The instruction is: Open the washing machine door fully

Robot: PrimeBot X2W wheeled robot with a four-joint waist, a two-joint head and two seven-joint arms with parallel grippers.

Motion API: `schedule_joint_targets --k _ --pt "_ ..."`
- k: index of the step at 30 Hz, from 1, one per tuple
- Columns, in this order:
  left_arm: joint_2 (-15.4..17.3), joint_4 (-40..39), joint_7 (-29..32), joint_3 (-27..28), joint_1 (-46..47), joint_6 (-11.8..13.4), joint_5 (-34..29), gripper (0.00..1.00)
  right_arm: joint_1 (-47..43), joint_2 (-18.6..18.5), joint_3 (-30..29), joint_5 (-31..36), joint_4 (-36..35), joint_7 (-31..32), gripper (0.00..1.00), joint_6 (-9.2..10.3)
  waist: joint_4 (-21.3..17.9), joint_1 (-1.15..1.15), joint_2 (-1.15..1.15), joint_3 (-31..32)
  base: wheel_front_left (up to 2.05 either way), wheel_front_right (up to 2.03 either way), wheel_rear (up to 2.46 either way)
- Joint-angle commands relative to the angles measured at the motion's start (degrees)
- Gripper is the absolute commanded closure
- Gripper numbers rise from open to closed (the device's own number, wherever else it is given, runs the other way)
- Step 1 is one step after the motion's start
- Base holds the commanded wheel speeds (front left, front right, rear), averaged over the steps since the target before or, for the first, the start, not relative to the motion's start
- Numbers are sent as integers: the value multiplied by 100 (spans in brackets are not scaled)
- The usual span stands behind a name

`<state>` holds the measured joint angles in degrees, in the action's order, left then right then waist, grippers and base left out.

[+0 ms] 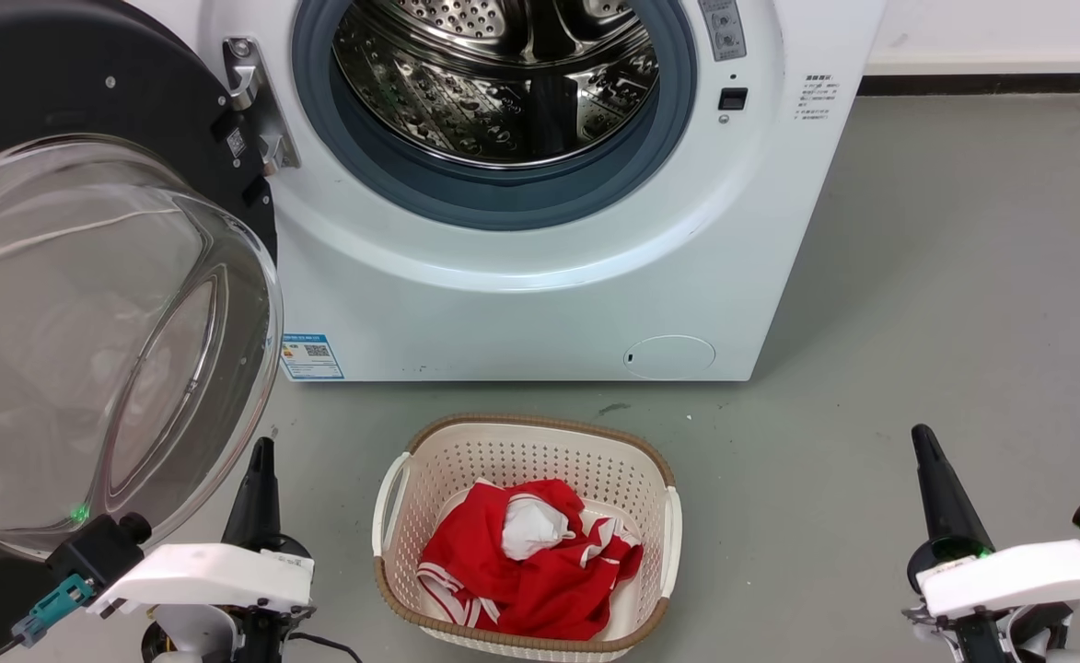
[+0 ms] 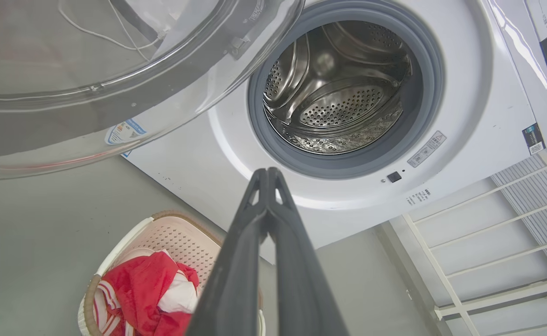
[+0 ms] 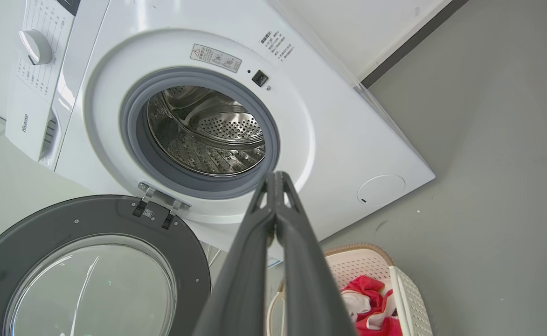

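Glossy black and ringed around a bulging clear glass bowl, the round washing machine door (image 1: 107,304) stands swung out from the opening on its metal hinge (image 1: 249,92). It hangs at the robot's left of the white front-loading washing machine (image 1: 521,313), with its inner face and bowl turned toward the head camera. The left and top edges of the head view cut the door off, so its full outline cannot be seen there. The bowl also covers the machine's lower left corner, and what lies behind the glass is only a pale haze.

In the left wrist view the door (image 2: 114,70) crosses the upper left, and a blue sticker is faintly readable through the glass. In the right wrist view (image 3: 91,280) its lower part runs out of frame.

The perforated steel drum (image 1: 503,83) lies open inside the grey rubber ring (image 1: 503,198), its upper part cut off in the head view.

The left gripper (image 1: 263,451) shows there as one dark sliver near the bowl's lower rim, and contact cannot be judged. Its own wrist view shows the left gripper (image 2: 267,172) with fingers pressed together and nothing between them, apart from the door. The right gripper (image 1: 922,435) stands well to the right over the grey floor (image 1: 963,276). Its wrist view (image 3: 278,175) shows the fingers likewise closed on nothing, and they hide part of the basket.

A cream perforated plastic laundry basket (image 1: 540,460) sits before the machine, holding a crumpled red and white garment (image 1: 530,562). Beyond it, a small round white flap (image 1: 668,356) sits low on the machine's front.
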<state>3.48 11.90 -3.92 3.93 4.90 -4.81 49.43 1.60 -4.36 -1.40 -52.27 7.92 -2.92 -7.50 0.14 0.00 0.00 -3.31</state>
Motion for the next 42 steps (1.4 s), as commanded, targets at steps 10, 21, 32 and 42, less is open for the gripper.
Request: schedule_joint_targets --k 10,21,32,42 --pt "1 0 196 66 127 -77 821 100 205 -54 -48 -838 73 135 100 0 -2 0 0 41 0 0 0" --pt "-10 41 359 107 140 -119 1465 100 253 -56 -85 -1468 174 243 100 0 -4 0 0 81 0 0 0" --pt "-22 81 519 142 147 -154 2113 100 311 -52 -127 -2097 268 361 100 1 -5 0 0 125 0 0 0" --pt "-31 117 653 173 157 -184 2655 100 368 -45 -167 -2621 355 463 100 1 -7 0 0 164 0 0 0"
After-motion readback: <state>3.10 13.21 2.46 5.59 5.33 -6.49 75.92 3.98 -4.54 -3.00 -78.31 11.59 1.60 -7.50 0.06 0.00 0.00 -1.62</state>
